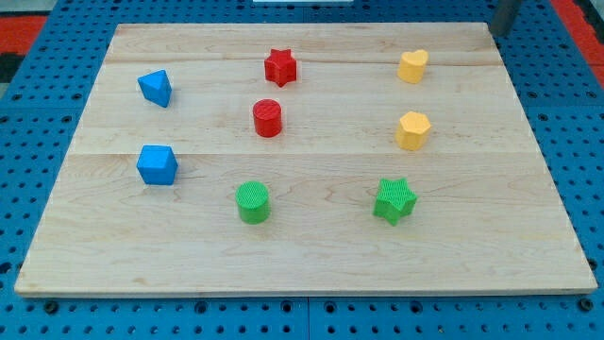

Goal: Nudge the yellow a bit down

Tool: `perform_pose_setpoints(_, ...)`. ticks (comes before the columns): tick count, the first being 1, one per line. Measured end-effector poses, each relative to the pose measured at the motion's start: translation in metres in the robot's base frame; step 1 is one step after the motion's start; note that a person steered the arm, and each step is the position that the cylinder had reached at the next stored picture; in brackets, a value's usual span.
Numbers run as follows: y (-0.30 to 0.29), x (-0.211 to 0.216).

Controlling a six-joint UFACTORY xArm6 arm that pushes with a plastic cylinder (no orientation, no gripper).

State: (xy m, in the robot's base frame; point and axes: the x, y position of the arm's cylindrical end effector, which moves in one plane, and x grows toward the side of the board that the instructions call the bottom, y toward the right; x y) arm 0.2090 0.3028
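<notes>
Two yellow blocks lie on the wooden board (311,255) at the view's right: a yellow heart-shaped block (412,66) near the top and a yellow hexagon block (412,130) below it. My rod enters at the view's top right corner. Its tip (493,30) rests at the board's top right edge, well to the right of and above the yellow heart, touching no block.
A red star (280,67) and a red cylinder (268,118) lie at top centre. A blue wedge-like block (155,88) and a blue cube-like block (157,164) lie at the left. A green cylinder (253,202) and a green star (394,200) lie lower down.
</notes>
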Motion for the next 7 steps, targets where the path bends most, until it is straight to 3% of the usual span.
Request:
perform_pose_setpoints(3, -0.112, -0.018)
perform_pose_setpoints(7, -0.207, -0.016)
